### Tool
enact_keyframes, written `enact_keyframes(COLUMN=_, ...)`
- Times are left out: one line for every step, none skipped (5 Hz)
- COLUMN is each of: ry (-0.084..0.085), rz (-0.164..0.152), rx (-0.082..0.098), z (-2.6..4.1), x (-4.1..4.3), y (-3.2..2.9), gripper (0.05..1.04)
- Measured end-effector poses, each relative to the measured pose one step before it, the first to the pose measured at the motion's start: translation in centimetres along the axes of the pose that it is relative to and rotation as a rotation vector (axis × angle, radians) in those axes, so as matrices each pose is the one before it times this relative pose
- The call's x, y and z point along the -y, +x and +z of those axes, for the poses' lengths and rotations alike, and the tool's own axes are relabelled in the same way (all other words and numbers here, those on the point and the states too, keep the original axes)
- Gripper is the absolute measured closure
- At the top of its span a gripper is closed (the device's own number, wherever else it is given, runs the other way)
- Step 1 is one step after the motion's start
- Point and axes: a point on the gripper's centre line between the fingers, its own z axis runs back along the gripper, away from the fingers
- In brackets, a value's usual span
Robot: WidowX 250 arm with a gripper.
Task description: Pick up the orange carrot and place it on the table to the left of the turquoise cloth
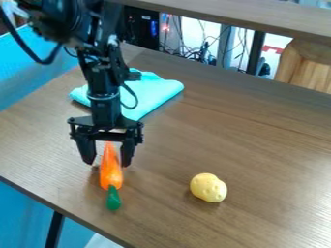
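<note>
The robot arm (pixel 102 92) is coming down into the view from the upper left, and its black end effector (pixel 108 160) is hanging low over the left part of the table (pixel 259 145). The end effector is standing open: its two fingers are pointing downward and are keeping themselves well spread, one on each side of the orange carrot (pixel 111 169). They are not closing on it, and a narrow gap is showing between the carrot and each finger.

The carrot is lying on the table with its thin orange tip pointing up toward the end effector's body, and its green top (pixel 113 198) is pointing toward the near edge of the table. Whether the tip is touching the end effector, I cannot tell.

To the right of the carrot, and well apart from it, a yellow potato (pixel 208 187) with small dimples is resting on the table. It is lying a little nearer to the camera than the fingers. Behind the arm, a turquoise cloth (pixel 155 89) is lying folded on the table, and the arm is partly hiding it. Beyond the far edge of the table, many dark cables (pixel 188 51) are hanging in a tangle beside a black box (pixel 142 28).
</note>
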Motion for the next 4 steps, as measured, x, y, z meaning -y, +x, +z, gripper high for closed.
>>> enact_keyframes(ry=-0.0154, rz=0.0341, rx=0.0198, z=-0.948, x=0.189, y=0.231, gripper=0.135)
enact_keyframes(ry=-0.0135, rz=0.0177, rx=0.0185, z=-0.103, x=0.268, y=0.34, gripper=0.429)
enact_keyframes(ry=-0.009, rz=0.0035, rx=-0.0121, z=0.073, x=0.18, y=-0.088, gripper=0.611)
enact_keyframes(ry=-0.0042, rz=-0.1492, rx=-0.0945, z=0.248, x=-0.004, y=-1.254, gripper=0.622)
